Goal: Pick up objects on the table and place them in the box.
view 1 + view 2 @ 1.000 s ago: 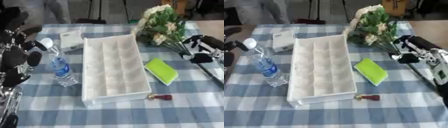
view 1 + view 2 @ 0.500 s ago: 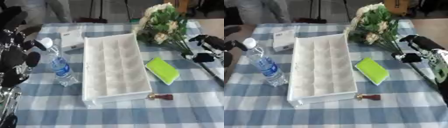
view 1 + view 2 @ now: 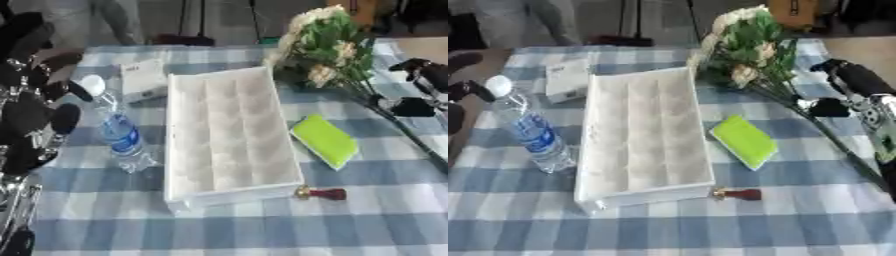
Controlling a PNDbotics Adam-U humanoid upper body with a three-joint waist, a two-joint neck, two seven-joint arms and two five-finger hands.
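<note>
Left eye view, ridged white box (image 3: pixel 229 140), flat lime pad (image 3: pixel 325 141), clear bottle (image 3: pixel 118 130), right hand (image 3: pixel 852 90) unclear

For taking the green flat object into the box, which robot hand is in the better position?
Probably the right robot hand: it hangs by the bouquet, on the same side of the box as the green flat object. The left robot hand is left of the box, near the bottle.

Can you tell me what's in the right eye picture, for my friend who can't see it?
A long white box lies on a blue checked table, with a water bottle left of it, a green pad and flowers right of it. The robot's right hand is by the flower stems.
</note>
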